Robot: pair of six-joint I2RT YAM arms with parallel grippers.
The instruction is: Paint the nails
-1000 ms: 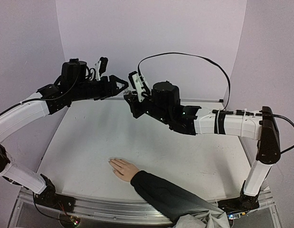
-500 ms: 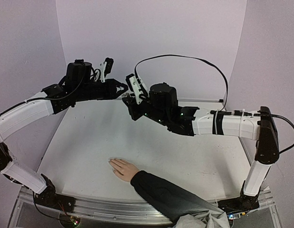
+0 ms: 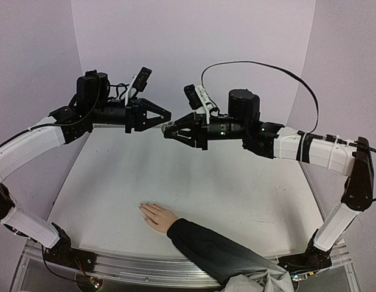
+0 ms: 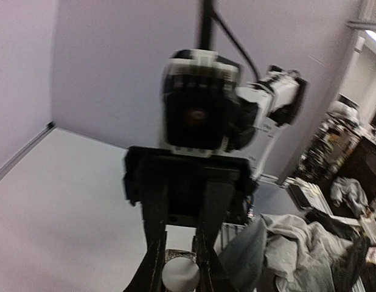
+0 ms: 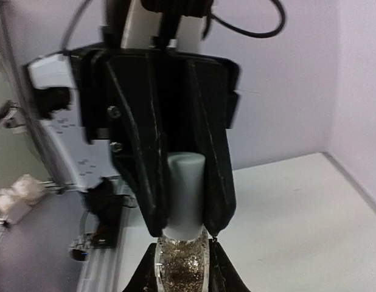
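A light-skinned hand (image 3: 156, 216) in a dark sleeve (image 3: 212, 246) lies flat on the white table near its front edge. The nails (image 3: 143, 208) at its fingertips are too small to make out. High above the table's back, my two grippers meet tip to tip. My right gripper (image 3: 170, 131) (image 5: 182, 274) is shut on a small clear bottle (image 5: 182, 267) full of gold glitter polish. My left gripper (image 3: 165, 115) (image 4: 181, 277) is shut on that bottle's pale grey cap (image 5: 185, 194) (image 4: 181, 275), one of its fingers (image 5: 139, 182) on each side.
The white table (image 3: 115, 176) is walled by lilac panels at the back and sides. A black cable (image 3: 261, 76) loops above the right arm. A metal rail (image 3: 115, 261) runs along the near edge, and the person's grey clothing (image 3: 255, 283) lies at the bottom right.
My left gripper has closed on the cap. The right arm has swung its wrist up and level, so the bottle now points at the left gripper. The hand has stayed still.
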